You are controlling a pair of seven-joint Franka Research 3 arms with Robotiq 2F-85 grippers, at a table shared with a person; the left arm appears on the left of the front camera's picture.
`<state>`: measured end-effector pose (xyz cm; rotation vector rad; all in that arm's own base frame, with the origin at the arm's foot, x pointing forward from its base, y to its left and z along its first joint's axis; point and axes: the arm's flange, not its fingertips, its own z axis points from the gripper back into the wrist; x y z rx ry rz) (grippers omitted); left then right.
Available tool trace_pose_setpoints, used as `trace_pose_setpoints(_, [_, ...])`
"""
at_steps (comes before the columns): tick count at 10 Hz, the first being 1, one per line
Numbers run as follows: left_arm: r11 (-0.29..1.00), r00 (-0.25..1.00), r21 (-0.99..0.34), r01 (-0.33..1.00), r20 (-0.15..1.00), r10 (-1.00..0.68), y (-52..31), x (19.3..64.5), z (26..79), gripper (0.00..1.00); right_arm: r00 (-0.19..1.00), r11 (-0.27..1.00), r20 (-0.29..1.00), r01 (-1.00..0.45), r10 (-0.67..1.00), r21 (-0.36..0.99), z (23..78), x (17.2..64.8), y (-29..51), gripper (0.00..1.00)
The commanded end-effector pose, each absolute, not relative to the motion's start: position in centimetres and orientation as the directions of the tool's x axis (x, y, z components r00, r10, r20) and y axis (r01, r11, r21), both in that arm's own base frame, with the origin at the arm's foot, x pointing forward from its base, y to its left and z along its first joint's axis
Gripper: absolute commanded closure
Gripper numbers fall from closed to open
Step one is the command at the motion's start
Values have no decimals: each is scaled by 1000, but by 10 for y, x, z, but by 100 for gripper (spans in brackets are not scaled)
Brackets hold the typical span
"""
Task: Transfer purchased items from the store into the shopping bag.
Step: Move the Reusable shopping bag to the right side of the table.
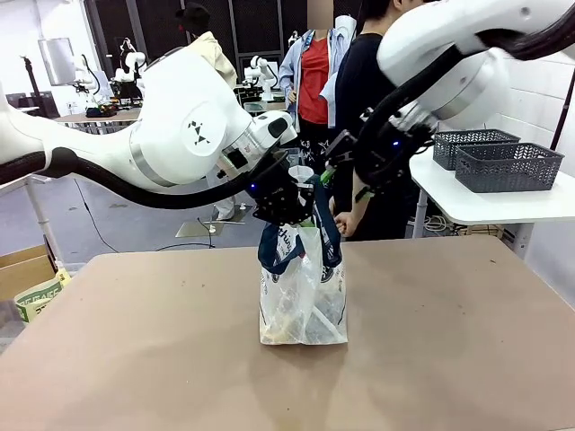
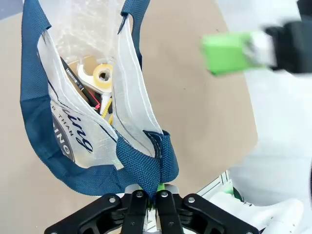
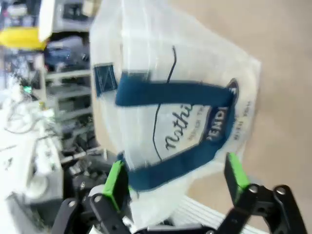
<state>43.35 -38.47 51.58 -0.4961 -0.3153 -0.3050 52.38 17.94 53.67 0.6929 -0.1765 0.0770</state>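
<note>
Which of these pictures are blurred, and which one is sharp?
Right wrist view: motion blur smears the shopping bag and background. Left wrist view: the bag's strap and contents are sharp, but the right gripper is blurred. Front view: mostly sharp, evenly lit.

The bag (image 2: 73,131) carries navy script ending "ing". Below it, small capitals read "THAN". Other print includes "ING" in a dark oval.
</note>
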Motion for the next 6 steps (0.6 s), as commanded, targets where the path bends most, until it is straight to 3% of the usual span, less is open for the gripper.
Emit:
trace_pose_setpoints(1, [837, 906, -411, 361, 368, -210, -383, 434, 516, 100, 959, 703, 199, -282, 201, 652, 537, 512, 145, 0])
trace_pose_setpoints(4, [837, 906, -411, 361, 368, -210, -383, 434, 516, 100, 828, 598, 390, -560, 402, 573, 539, 499, 97, 0])
trace_pose_setpoints(6, [837, 906, -411, 361, 368, -210, -383, 434, 516, 100, 729, 597, 449, -683, 517, 421, 533, 486, 79, 0])
